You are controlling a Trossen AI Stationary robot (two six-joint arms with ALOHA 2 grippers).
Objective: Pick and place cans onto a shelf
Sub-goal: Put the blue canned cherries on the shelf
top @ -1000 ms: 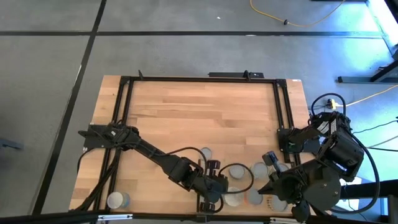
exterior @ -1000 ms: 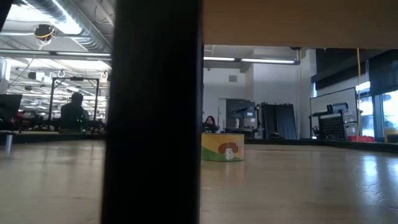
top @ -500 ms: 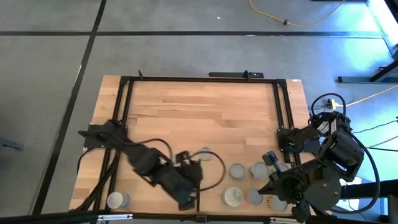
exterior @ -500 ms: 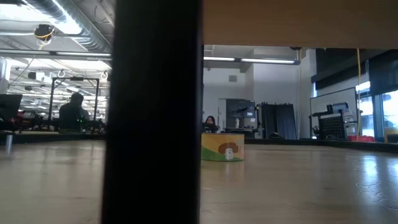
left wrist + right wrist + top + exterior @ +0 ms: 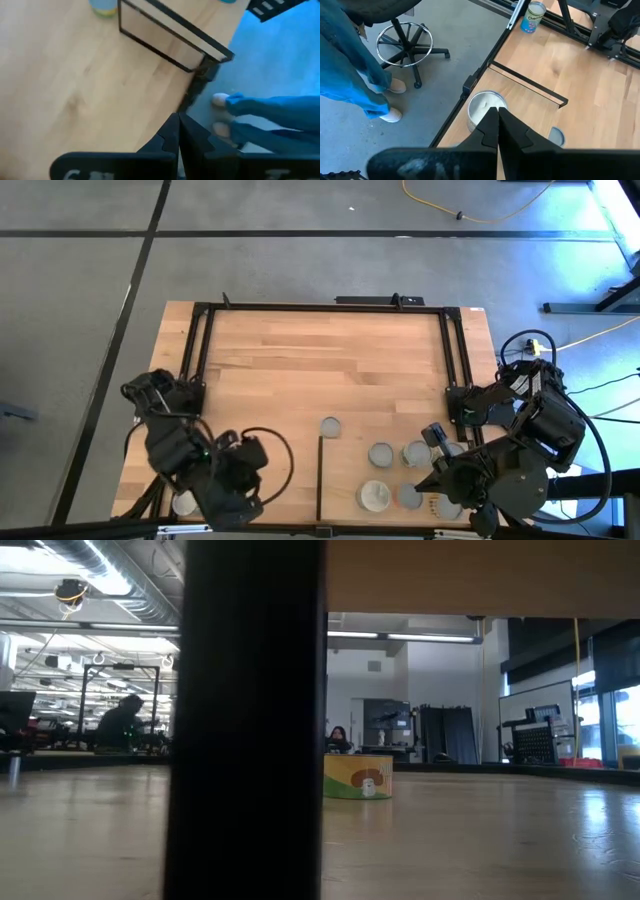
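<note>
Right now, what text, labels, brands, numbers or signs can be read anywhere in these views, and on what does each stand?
"Cherri…", only partly legible: on the blue-and-white label of the can at the table's edge, right wrist view.
Unreadable: the yellow-green can in the low view shows a picture, no legible words.
Unreadable: pale marks on the left gripper body, cut off and blurred.
No text shows on the can tops from the high view.
</note>
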